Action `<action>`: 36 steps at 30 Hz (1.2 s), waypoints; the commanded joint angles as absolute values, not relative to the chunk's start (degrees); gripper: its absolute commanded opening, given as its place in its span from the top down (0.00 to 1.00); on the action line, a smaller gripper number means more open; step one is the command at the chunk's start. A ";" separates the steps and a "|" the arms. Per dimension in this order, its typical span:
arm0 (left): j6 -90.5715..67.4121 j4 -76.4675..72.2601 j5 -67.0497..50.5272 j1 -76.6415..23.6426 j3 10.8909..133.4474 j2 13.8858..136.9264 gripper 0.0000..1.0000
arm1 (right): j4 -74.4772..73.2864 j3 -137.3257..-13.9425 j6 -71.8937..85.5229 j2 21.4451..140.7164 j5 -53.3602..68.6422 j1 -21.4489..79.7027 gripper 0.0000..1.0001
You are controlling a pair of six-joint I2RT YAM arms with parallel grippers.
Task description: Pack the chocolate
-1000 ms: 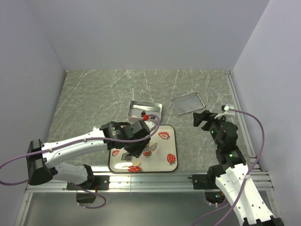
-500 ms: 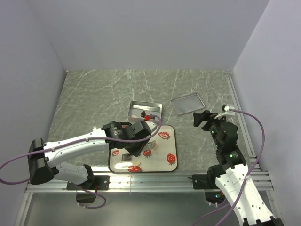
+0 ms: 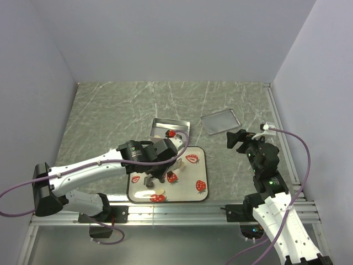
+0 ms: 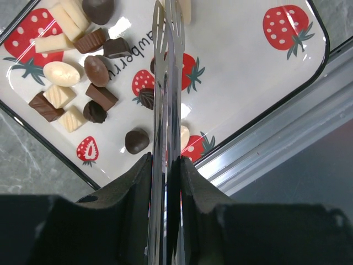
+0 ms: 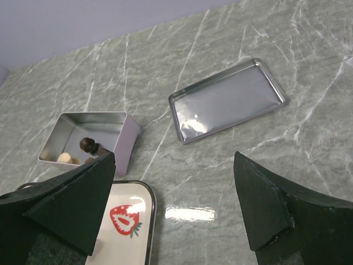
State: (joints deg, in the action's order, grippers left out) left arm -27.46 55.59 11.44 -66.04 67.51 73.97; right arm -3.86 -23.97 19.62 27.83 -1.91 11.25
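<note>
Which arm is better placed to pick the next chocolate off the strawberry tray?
Left. The left gripper hangs shut over the chocolates on the tray; the right gripper sits open, well aside.

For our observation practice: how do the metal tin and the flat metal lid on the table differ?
The tin has tall walls; the lid is nearly flat. The tin holds a few chocolate pieces; the lid holds none. The tin stands beside the strawberry tray; the lid lies farther off. Both are shiny rectangular metal.

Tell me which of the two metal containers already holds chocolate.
The deep tin box next to the strawberry tray: dark and cream chocolate pieces lie in its corner. The shallow lid to its right shows only bare metal.
</note>
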 commanded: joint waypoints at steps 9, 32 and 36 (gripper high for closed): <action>-25.05 54.93 14.77 -64.96 69.26 71.72 0.71 | -1.93 -24.17 18.72 27.60 -1.93 10.99 0.06; -20.22 44.74 15.03 -53.18 66.27 63.81 0.71 | -1.67 -23.91 18.81 27.42 -1.41 11.07 0.06; -19.51 43.95 14.76 -51.42 66.18 63.37 0.71 | -1.58 -23.82 18.81 26.89 -1.41 10.99 0.06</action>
